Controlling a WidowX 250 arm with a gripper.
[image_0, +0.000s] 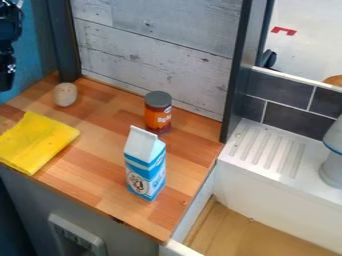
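At the upper left edge hangs my black gripper (7, 62), partly cut off by that edge, touching nothing that shows. A beige egg-shaped object (65, 94) rests at the back left of the wooden counter (100, 190). A folded yellow cloth (37, 142) lies flat at the counter's left. An orange can with a grey lid (158, 114) stands upright near the back panel. In front of the can is an upright blue and white carton (145, 165), overlapping its lower part slightly from this view.
A grey wood-look panel (153, 55) closes the back, with dark posts at both sides. Right of the counter are an open sink basin (247, 230), a white ridged drainboard (267, 150) and a white-grey object (332, 165).
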